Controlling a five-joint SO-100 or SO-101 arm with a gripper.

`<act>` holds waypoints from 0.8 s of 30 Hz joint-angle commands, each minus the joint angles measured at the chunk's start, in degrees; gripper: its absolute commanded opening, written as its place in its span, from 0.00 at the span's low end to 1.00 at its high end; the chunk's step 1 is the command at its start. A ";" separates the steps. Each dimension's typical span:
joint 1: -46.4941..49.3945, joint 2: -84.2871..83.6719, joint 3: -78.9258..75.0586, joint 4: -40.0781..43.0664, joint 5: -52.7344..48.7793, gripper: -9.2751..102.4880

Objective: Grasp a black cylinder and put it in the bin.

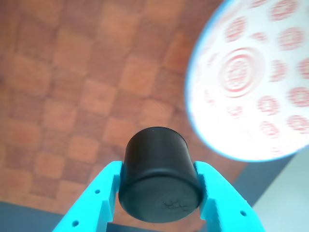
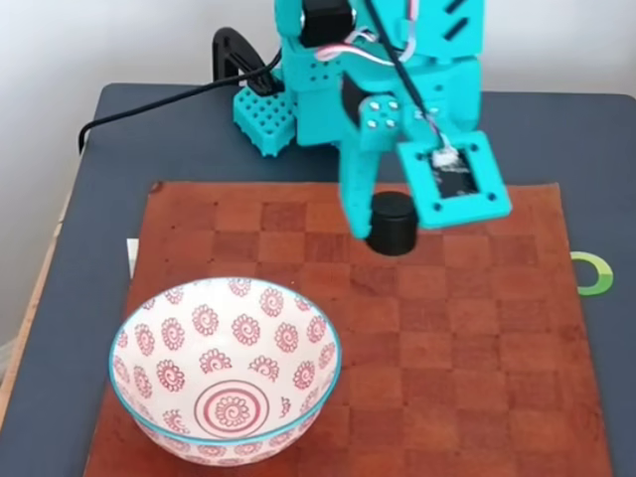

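Black cylinder, squat and matte, looks rigid and light but smooth-sided (likely to slip), so its curved wall is the place to grip. From left to right in the other view, teal fingers clamp both its sides; gripper holds it above the checkered mat, up and right of the bin in the fixed view.

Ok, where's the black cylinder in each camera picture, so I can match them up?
Other view: the black cylinder sits bottom centre, clamped between the turquoise fingers.
Fixed view: the black cylinder is upper centre, under the arm, over the brown checkered mat.
Shared landmark: the bin, upper right there, lower left here.
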State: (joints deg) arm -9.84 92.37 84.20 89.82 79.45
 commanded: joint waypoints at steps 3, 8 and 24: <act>7.47 0.18 -5.71 -0.79 -6.86 0.20; 11.16 0.18 -5.10 -8.44 -11.95 0.20; 13.27 -15.38 -6.06 -18.72 -14.68 0.20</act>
State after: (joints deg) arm 2.90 77.34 81.04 71.89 65.04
